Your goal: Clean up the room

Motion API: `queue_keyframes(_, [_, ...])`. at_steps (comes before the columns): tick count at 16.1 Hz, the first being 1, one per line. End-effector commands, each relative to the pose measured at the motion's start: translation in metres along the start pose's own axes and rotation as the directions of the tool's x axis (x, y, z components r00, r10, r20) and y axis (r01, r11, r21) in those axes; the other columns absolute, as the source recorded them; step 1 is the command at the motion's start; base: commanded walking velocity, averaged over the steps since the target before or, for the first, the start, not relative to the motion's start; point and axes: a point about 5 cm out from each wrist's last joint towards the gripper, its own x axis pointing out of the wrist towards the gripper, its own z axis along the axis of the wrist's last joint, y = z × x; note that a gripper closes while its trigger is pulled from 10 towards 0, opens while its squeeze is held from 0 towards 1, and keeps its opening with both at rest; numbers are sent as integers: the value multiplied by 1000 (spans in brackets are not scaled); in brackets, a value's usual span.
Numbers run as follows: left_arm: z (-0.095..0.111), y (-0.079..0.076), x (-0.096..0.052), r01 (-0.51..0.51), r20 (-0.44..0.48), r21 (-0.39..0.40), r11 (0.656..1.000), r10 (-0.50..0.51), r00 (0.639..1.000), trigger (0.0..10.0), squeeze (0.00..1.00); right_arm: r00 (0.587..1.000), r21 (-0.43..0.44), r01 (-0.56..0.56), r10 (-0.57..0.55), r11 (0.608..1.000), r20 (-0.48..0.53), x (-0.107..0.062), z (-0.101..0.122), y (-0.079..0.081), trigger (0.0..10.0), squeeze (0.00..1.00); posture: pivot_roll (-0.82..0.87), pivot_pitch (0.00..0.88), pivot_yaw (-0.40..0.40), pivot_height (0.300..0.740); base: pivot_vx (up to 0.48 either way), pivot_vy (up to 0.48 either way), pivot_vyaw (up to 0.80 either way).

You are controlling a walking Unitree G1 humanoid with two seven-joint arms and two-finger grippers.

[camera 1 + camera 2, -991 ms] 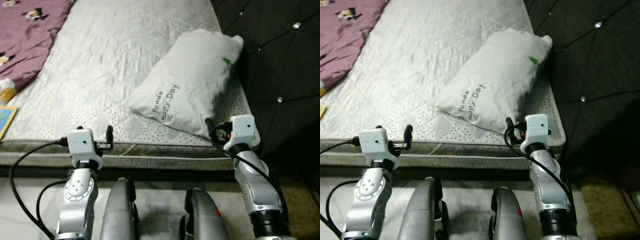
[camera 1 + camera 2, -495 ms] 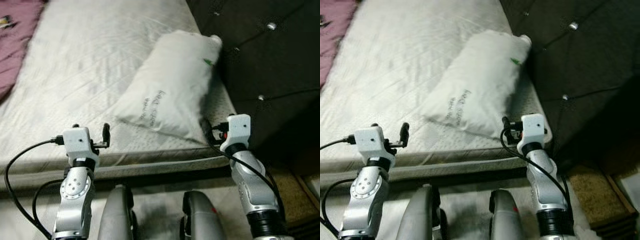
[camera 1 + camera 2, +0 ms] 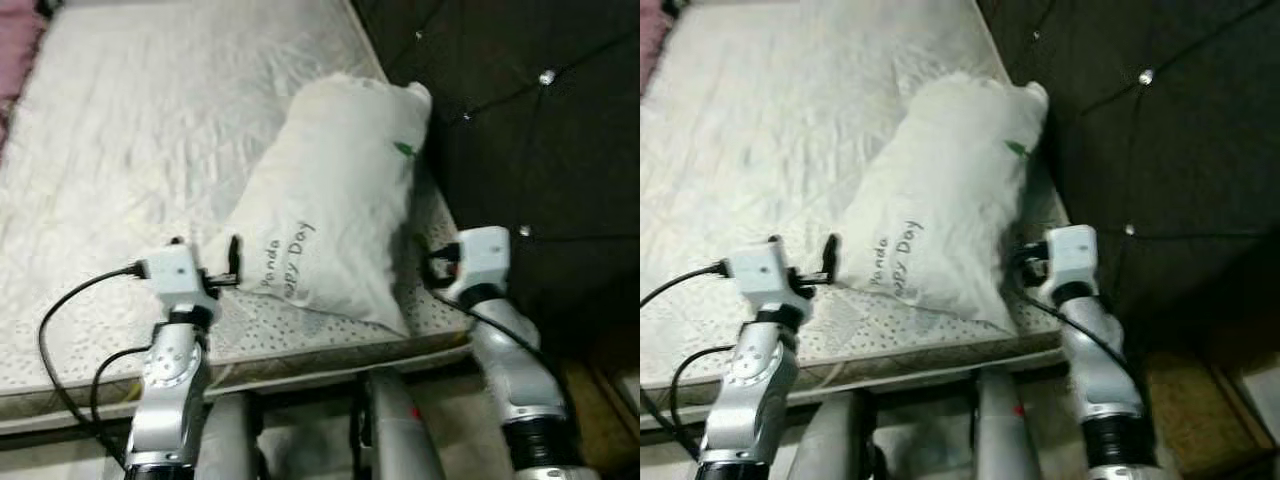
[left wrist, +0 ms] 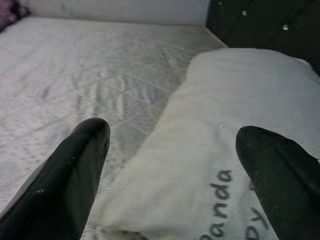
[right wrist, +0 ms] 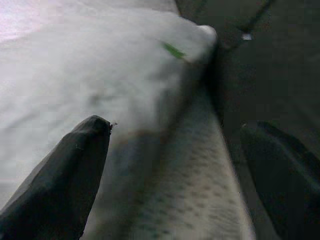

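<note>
Plainly, "Panda Happy Day" pillow (image 3: 335, 215) between spread left end effector (image 4: 170, 165) and spread right end effector (image 5: 175, 165).

free: mattress (image 3: 120, 150) left of pillow (image 3: 335, 200) | blocked: headboard (image 3: 530, 130) right

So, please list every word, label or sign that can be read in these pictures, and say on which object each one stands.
"Panda" – on the white pillow, first line of dark handwriting-style print near its lower end.
"Happy Day" – second line on the pillow; "Day" is clear, the first word is partly blurred.
Small green mark near the pillow's upper corner – a picture, not text, too small to make out.
Nothing readable elsewhere.
</note>
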Motion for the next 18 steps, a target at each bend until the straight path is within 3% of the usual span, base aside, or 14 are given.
queue_keyframes(1, [-5,15,-5,-54,-29,15,998,54,998,10000,0,1000,6,-26,26,1000,-3,-2,-3,8,10000,0,-27,168,14,633,0,0,0])
queue_keyframes(4, [-2,14,-3,-55,-23,19,998,56,998,10000,0,999,-32,-36,36,999,8,-3,-1,9,10000,0,-23,174,16,633,0,0,267])
queue_keyframes(7, [11,10,5,-45,18,38,998,44,999,10000,0,999,8,-29,28,1000,28,2,6,9,10000,0,4,191,16,633,0,0,267])
queue_keyframes(10, [9,14,2,-59,10,45,997,59,998,10000,0,998,8,-42,42,999,37,3,8,13,10000,0,-2,194,8,633,0,0,0])
queue_keyframes(18, [8,12,1,-52,0,42,998,52,999,10000,0,998,15,-52,52,999,27,0,4,15,10000,0,-2,189,11,563,0,0,0])
